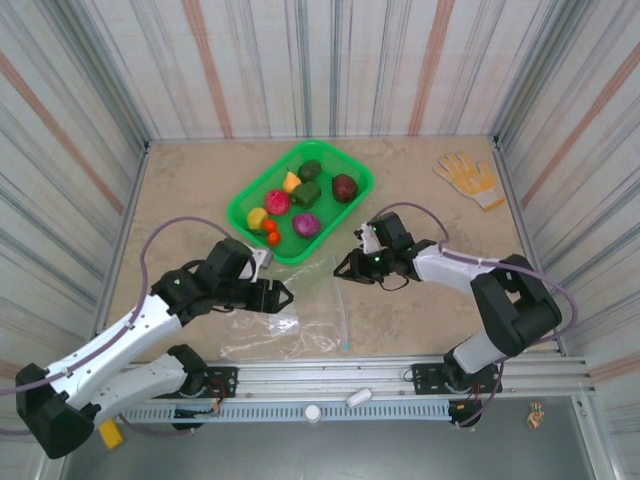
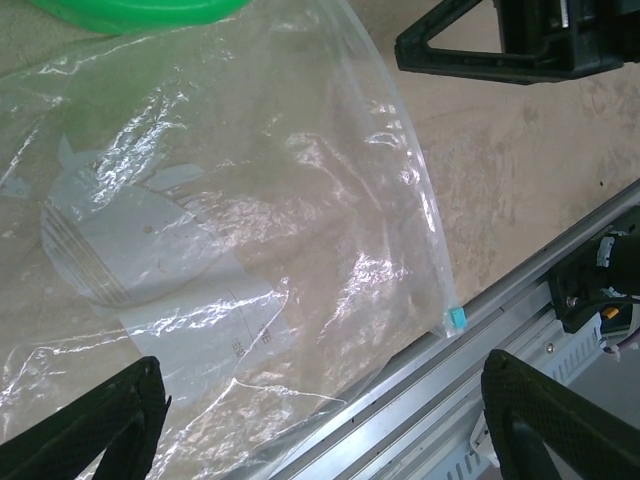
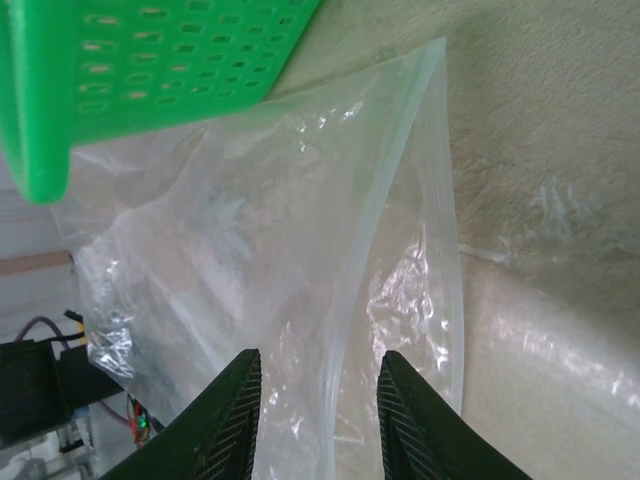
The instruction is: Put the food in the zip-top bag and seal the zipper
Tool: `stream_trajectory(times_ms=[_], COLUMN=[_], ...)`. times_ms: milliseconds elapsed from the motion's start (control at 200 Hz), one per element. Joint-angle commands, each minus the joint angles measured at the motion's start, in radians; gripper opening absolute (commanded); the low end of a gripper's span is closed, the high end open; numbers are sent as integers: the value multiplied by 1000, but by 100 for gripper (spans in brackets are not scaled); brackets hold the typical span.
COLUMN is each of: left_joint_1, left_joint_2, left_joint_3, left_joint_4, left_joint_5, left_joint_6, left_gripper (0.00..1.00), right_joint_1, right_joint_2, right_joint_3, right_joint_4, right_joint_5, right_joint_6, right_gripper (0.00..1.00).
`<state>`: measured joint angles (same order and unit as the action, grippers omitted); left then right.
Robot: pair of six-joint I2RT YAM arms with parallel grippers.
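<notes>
The food, small toy fruits and vegetables, lies in the green mesh tray at the back centre. The clear zip-top bag lies flat between the arms, near the front rail. Its zipper runs along the right edge, ending in a blue slider. The mouth gapes, with one zipper lip raised. My right gripper straddles that lip, jaws narrowed with a gap still showing. Above the bag's far left part, my left gripper stands wide open.
A yellow work glove lies at the back right. The tray's corner sits close to the bag's far end. An aluminium rail runs along the near edge, just past the slider. Striped walls close in three sides.
</notes>
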<state>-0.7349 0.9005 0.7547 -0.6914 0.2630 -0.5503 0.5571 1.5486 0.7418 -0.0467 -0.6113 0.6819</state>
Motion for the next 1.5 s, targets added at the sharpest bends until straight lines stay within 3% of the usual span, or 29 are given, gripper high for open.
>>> stream_trajectory(times_ms=[0, 260, 496, 661, 811, 902, 1122, 1493], left_joint_1=[-10, -71, -87, -148, -233, -272, -283, -192], left_joint_2=[21, 122, 218, 303, 387, 417, 396, 280], left_joint_3=[10, 103, 246, 415, 572, 634, 738, 765], left_joint_4=[-6, -70, -137, -221, -317, -325, -414, -332], left_joint_5=[17, -67, -66, -138, -250, -258, -388, -245], left_joint_6=[11, -21, -94, -138, -196, -202, -218, -174], left_gripper=[84, 83, 84, 88, 92, 95, 95, 88], right_joint_1=[29, 43, 79, 102, 151, 174, 201, 261], right_joint_2=[54, 37, -174, -300, -344, -361, -358, -259], right_joint_3=[45, 19, 35, 65, 185, 227, 344, 515], right_joint_4=[50, 130, 26, -6, -143, -165, -204, -216], right_joint_5=[-26, -18, 128, 228, 301, 330, 327, 349], right_joint_6=[45, 177, 354, 524, 540, 567, 560, 529], right_gripper=[31, 0, 0, 0, 0, 0, 0, 0])
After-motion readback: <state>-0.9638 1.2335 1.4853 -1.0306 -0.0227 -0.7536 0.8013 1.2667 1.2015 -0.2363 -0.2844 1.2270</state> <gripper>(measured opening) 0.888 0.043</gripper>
